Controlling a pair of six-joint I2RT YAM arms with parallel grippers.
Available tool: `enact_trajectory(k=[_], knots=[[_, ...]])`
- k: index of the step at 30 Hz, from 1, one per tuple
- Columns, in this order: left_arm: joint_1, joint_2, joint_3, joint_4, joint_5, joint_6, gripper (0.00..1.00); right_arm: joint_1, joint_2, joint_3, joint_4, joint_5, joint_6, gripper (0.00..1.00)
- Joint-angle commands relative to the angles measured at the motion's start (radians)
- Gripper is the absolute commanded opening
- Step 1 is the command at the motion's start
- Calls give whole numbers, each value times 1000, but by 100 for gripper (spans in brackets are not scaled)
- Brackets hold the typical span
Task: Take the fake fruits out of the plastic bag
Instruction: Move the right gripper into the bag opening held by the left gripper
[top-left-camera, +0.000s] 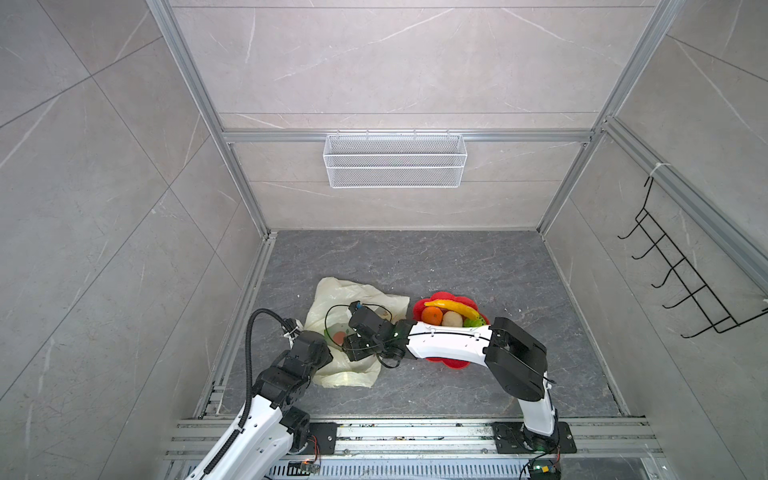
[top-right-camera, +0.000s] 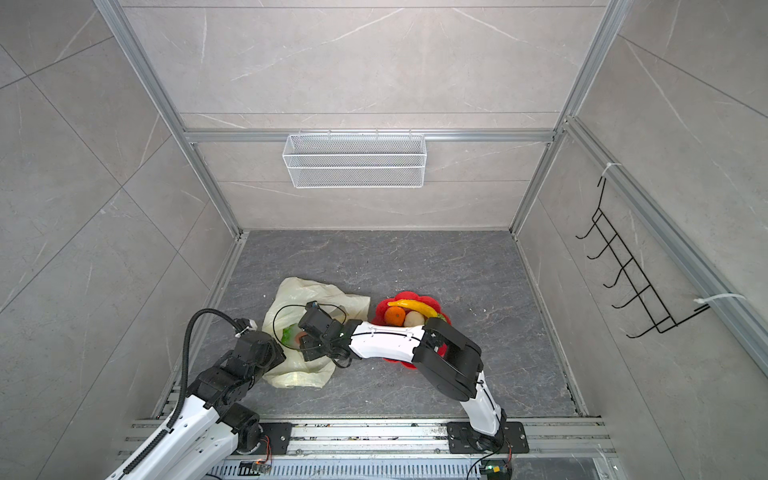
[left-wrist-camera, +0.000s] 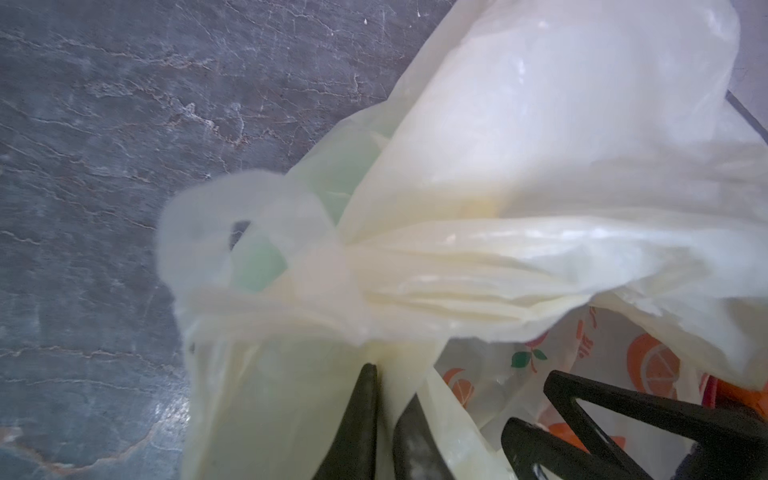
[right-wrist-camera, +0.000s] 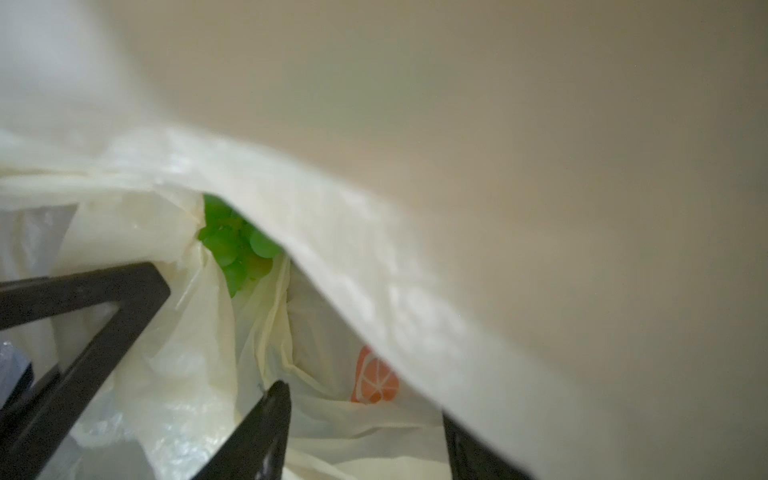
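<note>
Two arms meet at the plastic bag (top-left-camera: 334, 297), which lies crumpled on the near-left part of the tabletop (top-left-camera: 478, 266), close to its left edge. Its long axis runs far-to-near.

Left gripper (left-wrist-camera: 390, 384): fingers together, clamped on a gathered fold of the bag's rim. One handle loop (left-wrist-camera: 187, 253) sticks out beyond the pinch.

The bag's mouth opens toward the right edge. A reddish fruit (top-right-camera: 296, 336) shows through the film in a top view; kind not clear.

Right gripper (right-wrist-camera: 363, 405): crosses the middle into the mouth. Fingers apart, with only bag film and a printed orange slice (right-wrist-camera: 374, 380) between them. The green grape bunch (right-wrist-camera: 237, 245) sits deeper in the bag, beyond the fingertips, untouched.

Just right of the bag is a red flower-shaped plate (top-left-camera: 442, 296), partly under the right forearm.
- Banana (top-left-camera: 451, 306): along the far rim, long axis left-to-right, right tip dipping toward the near edge.
- Orange (top-left-camera: 432, 315) and beige peach (top-left-camera: 452, 319): side by side, just nearer than the banana.
- Green fruit (top-left-camera: 473, 322): at the plate's right, half hidden.

Surface: dark grey, veined stone look, a few pale specks.

Room: pale grey tile-pattern walls in an aluminium frame. A white wire mesh basket (top-left-camera: 395, 160) hangs on the rear rail. A black wire hook rack (top-left-camera: 685, 266) is on the right wall.
</note>
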Motion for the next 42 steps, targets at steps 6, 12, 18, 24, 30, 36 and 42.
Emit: enact_trajectory(k=[6, 12, 18, 24, 30, 36, 42], knots=[[-1, -17, 32, -10, -12, 17, 11, -10, 95, 172, -14, 18, 182, 68], [-1, -42, 21, -7, -2, 21, 10, -11, 203, 315, -109, -5, 275, 76], [-1, -51, 0, 1, 6, 6, 10, -11, 275, 392, -127, -58, 334, 80], [-1, -52, -8, 21, 33, 10, 11, -10, 318, 420, -36, -164, 340, 84], [-1, -53, -12, 58, 79, 34, 10, -8, 350, 441, -29, -167, 337, 90], [-1, -58, 4, 31, 79, 29, 8, -7, 375, 442, -127, -83, 332, 86], [-1, -136, -23, -204, -65, -204, 7, -29, 271, 229, -20, -13, 350, 82]])
